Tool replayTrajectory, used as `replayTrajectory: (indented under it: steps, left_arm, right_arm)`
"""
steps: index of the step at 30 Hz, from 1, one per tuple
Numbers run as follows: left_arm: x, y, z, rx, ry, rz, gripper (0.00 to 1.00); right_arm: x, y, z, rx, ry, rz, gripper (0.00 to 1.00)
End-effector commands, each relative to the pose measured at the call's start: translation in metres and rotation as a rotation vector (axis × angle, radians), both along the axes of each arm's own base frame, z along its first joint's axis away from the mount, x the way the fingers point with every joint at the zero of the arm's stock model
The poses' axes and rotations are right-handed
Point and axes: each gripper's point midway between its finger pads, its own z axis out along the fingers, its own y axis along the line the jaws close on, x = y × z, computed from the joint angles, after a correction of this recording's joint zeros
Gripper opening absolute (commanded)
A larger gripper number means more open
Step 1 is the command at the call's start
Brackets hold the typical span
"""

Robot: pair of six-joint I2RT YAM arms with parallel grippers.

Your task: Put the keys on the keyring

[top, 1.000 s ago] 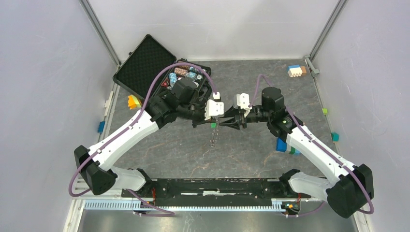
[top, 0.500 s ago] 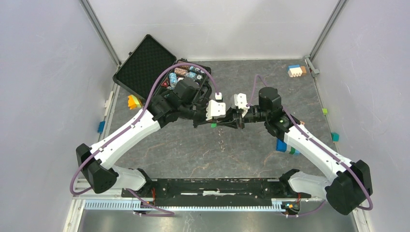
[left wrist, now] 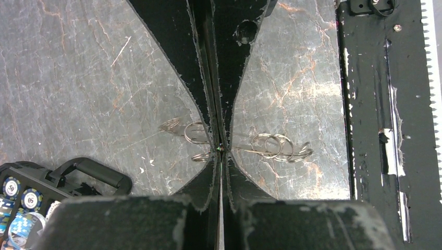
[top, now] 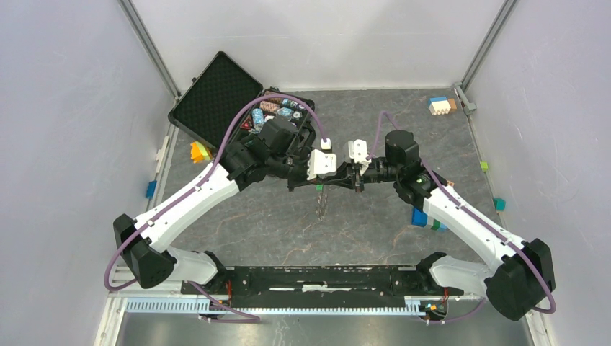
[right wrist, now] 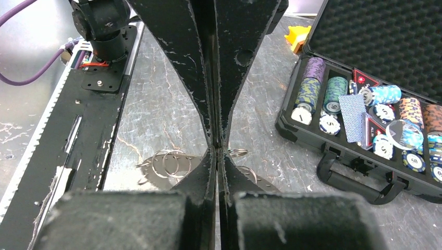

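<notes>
Two arms: meeting tip to tip above the middle of the bench (top: 360, 231)
Left claw (left wrist: 220, 148): fingers pressed together, pinching the wire of the keyring (left wrist: 273, 146); a tiny green speck (left wrist: 217, 151) sits right at the pinch, too small to identify
Right claw (right wrist: 216, 148): fingers closed flat against each other, with rings showing on both sides of the tips; I cannot tell if the wire is caught between them
Keyring: a string of thin linked metal rings, running in the top view from the meeting claws toward the near edge; I cannot tell if its low end touches the bench
Case (top: 216, 101): open at the far left, foam-lined lid laid back, tray full of poker chips (right wrist: 333, 96), handle toward the claws
Orange block (top: 197, 152): just beside the case, on its left
</notes>
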Motion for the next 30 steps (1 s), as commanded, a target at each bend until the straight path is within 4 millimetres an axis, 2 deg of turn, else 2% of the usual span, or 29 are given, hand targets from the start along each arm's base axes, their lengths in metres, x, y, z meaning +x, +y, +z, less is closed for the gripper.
replayTrajectory:
  steps: [1, 6, 12, 16, 19, 23, 30]
  left_arm:
    - [-0.002, -0.006, 0.026, -0.063, -0.061, -0.038, 0.02]
    - [-0.005, -0.005, 0.022, -0.089, -0.077, -0.055, 0.03]
    - [-0.006, 0.002, 0.018, -0.084, -0.116, -0.058, 0.46]
    - [0.000, 0.010, 0.017, -0.095, -0.146, -0.027, 0.58]
    - [0.003, 0.009, 0.011, -0.102, -0.139, -0.020, 0.63]
    - [0.007, 0.003, 0.003, -0.139, -0.134, -0.008, 0.64]
    - [0.008, 0.000, -0.006, -0.222, -0.109, -0.001, 0.56]
  right_arm:
    - [0.006, 0.000, 0.003, -0.003, -0.046, -0.029, 0.00]
    - [0.009, -0.003, 0.008, 0.001, -0.074, -0.052, 0.00]
    - [0.005, -0.001, 0.019, 0.022, -0.076, -0.029, 0.00]
    - [0.001, 0.000, 0.025, 0.036, -0.072, -0.016, 0.00]
    - [0.000, 0.000, 0.030, 0.046, -0.071, -0.007, 0.00]
    - [-0.001, 0.000, 0.039, 0.067, -0.067, -0.001, 0.00]
    - [-0.002, -0.002, 0.050, 0.088, -0.060, 0.007, 0.00]
